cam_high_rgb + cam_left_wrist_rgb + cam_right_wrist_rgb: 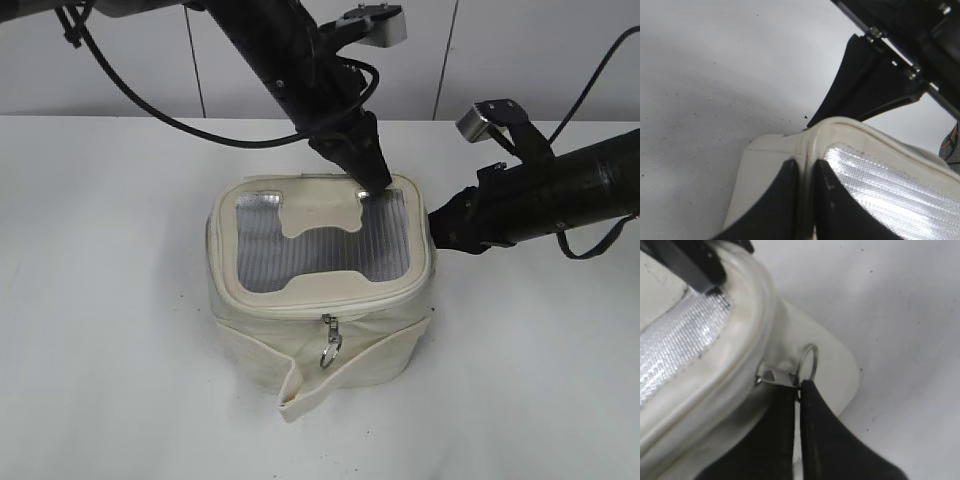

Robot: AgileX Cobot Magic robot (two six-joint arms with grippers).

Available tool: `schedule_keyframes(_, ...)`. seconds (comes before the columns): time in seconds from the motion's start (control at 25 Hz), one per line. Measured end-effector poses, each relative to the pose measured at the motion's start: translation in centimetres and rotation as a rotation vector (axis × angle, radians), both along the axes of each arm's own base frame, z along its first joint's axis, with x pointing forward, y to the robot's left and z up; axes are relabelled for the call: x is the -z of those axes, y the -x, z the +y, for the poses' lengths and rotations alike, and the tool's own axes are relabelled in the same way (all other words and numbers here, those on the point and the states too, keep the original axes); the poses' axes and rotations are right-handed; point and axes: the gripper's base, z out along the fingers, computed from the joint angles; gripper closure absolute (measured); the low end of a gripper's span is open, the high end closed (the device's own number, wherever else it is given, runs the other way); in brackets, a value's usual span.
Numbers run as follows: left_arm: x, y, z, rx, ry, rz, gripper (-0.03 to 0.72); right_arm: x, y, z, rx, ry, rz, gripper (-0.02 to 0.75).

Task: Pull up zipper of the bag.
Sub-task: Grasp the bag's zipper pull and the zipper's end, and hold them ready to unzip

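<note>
The cream bag [300,350] stands mid-table with its grey mesh window [320,240] facing up. The zipper [330,305] runs round the top rim. One silver pull with a ring [330,345] hangs at the front. My left gripper [368,187] comes down on the back right of the top; in the left wrist view it [806,176] is shut on the bag's cream rim [810,145]. My right gripper [436,226] is at the bag's right side; in the right wrist view it [799,386] is shut on the second zipper pull [777,376], beside its ring [809,362].
The loose cream strap [305,392] lies folded on the white table [110,300] in front of the bag. The right arm [560,195] reaches in from the right and the left arm [300,60] from the back. A white wall [120,60] stands behind.
</note>
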Motion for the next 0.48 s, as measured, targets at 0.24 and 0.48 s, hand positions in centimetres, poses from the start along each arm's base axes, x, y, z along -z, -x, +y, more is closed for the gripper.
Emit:
schedule_keyframes(0.24, 0.4, 0.0, -0.3, 0.001, 0.002, 0.004, 0.626, -1.3, 1.0, -0.6, 0.046, 0.051, 0.105, 0.732)
schedule_keyframes(0.48, 1.0, 0.0, -0.6, -0.003, 0.017, 0.029, 0.629, -3.3, 2.3, -1.1, 0.05, 0.104, 0.148, 0.732)
